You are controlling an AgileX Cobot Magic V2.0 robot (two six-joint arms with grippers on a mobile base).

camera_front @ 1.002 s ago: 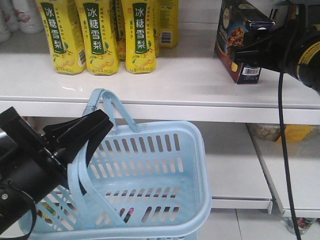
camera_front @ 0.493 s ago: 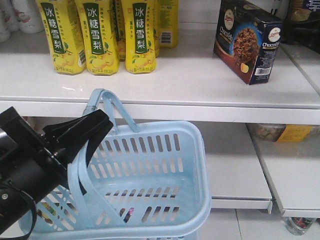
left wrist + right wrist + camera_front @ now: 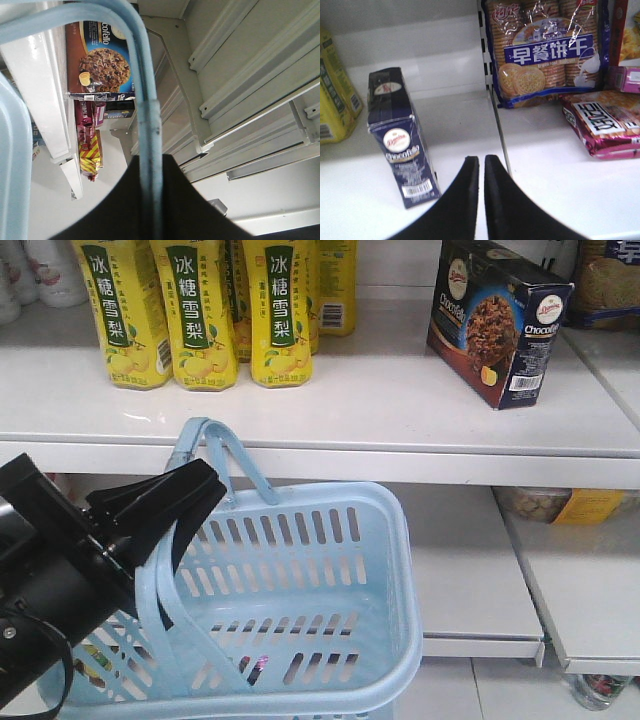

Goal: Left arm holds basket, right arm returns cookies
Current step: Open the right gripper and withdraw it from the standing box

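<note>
the cookie box (image 3: 497, 322) stands upright on the upper white shelf (image 3: 380, 400), well to the right of the yellow bottles (image 3: 200, 310), with nothing gripping it. judging by that, the return step looks done and what remains is only for the right arm to draw clear without brushing the box.

the right gripper (image 3: 481, 172) shows only in its own wrist view: its two black fingers are nearly together with just a thin gap, empty, and the box sits apart to their left. beyond them lie a blue biscuit pack (image 3: 545, 50) and a pink packet (image 3: 600, 125).

the left gripper (image 3: 165, 502) is clamped around a handle of the blue basket (image 3: 395, 570), holding it below the shelf edge. in the left wrist view the handle runs between the fingers. the basket's floor is partly hidden and its lower edge cut off, so i cannot tell what it holds.
</note>
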